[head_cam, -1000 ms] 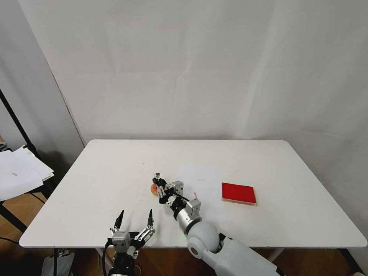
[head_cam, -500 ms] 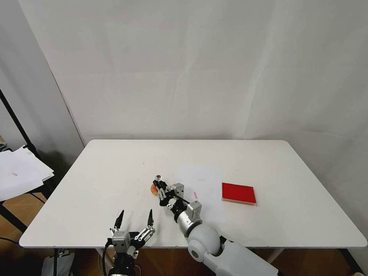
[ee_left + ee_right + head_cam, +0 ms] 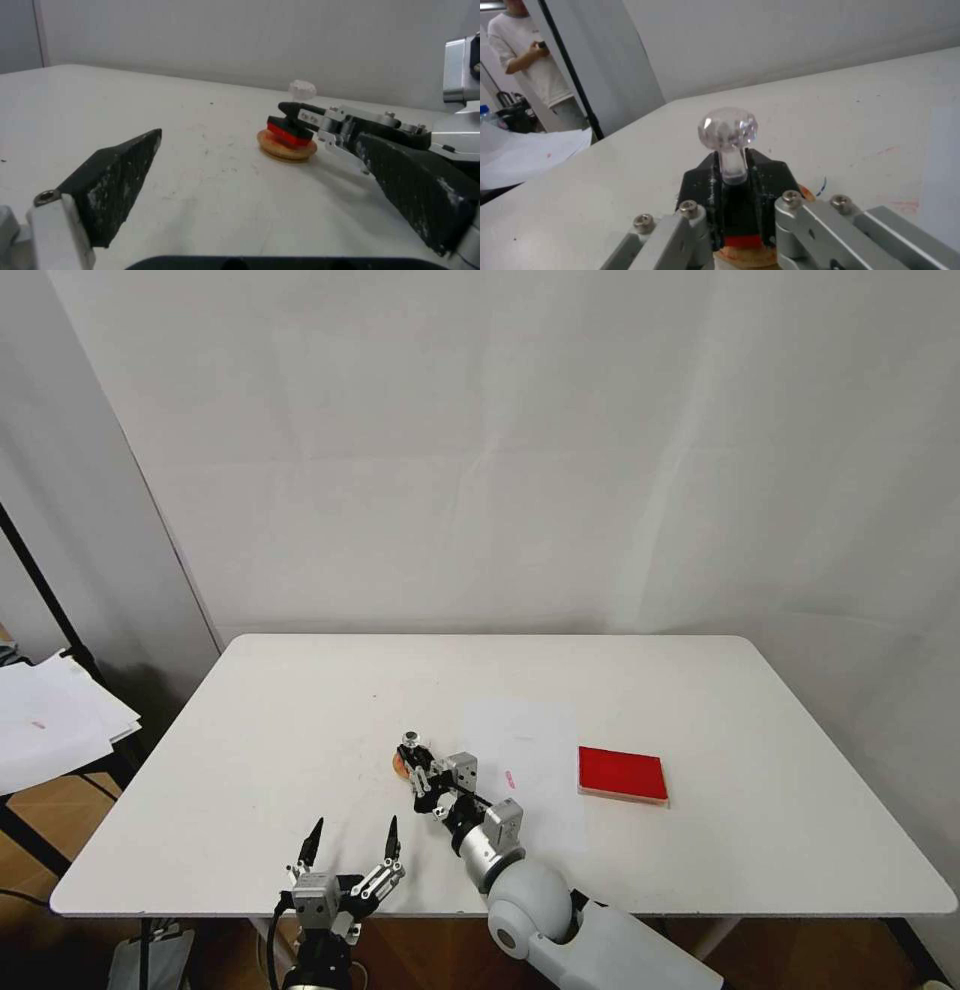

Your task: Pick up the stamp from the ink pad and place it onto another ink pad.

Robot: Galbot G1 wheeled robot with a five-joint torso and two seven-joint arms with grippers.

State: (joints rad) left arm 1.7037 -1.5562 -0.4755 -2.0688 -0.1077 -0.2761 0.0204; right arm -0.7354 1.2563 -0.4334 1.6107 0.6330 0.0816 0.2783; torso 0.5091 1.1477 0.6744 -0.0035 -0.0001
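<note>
Stamp (image 3: pixel 410 739): lowered within 1 second onto round ink pad (image 3: pixel 287 147), still clenched in right tool (image 3: pixel 414 759); placement near complete, release pending; left tool (image 3: pixel 350 847) released, idle nearby.

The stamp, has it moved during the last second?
Yes. The stamp, held in the right gripper, has sunk slightly toward the round ink pad.

Right arm stretched forward over desk (image 3: pixel 760 860), right tool (image 3: pixel 412 762) clamped on stamp (image 3: pixel 728 146). Left tool (image 3: pixel 350 842) parked near front edge, fingers spread.
</note>
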